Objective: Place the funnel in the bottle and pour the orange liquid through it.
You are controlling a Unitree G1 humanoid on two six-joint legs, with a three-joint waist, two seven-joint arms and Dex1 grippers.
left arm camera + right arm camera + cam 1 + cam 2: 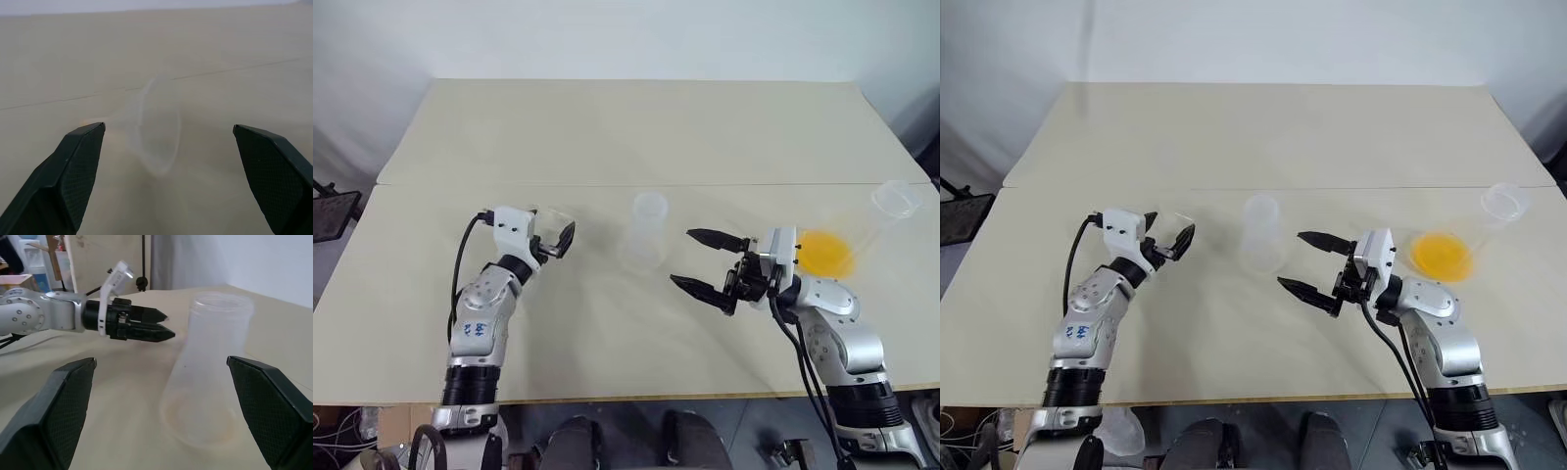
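Note:
The clear funnel (pixel 156 125) lies on its side on the table, just ahead of my left gripper (pixel 551 227), which is open and points level at it with nothing held. The clear bottle (pixel 646 231) stands upright mid-table. My right gripper (pixel 682 257) hangs open to the bottle's right, its fingers pointing left at it and apart from it. In the right wrist view the bottle (pixel 210 372) rises between the fingers, with the left gripper (pixel 164 330) beyond. The orange liquid (pixel 824 253) pools inside a larger clear flask (pixel 897 200) standing upright at the right.
The beige table (pixel 636 127) has a seam across its middle, and its far half is bare. The flask's flared mouth is near the right edge. A dark object (pixel 331 213) stands off the table at the left.

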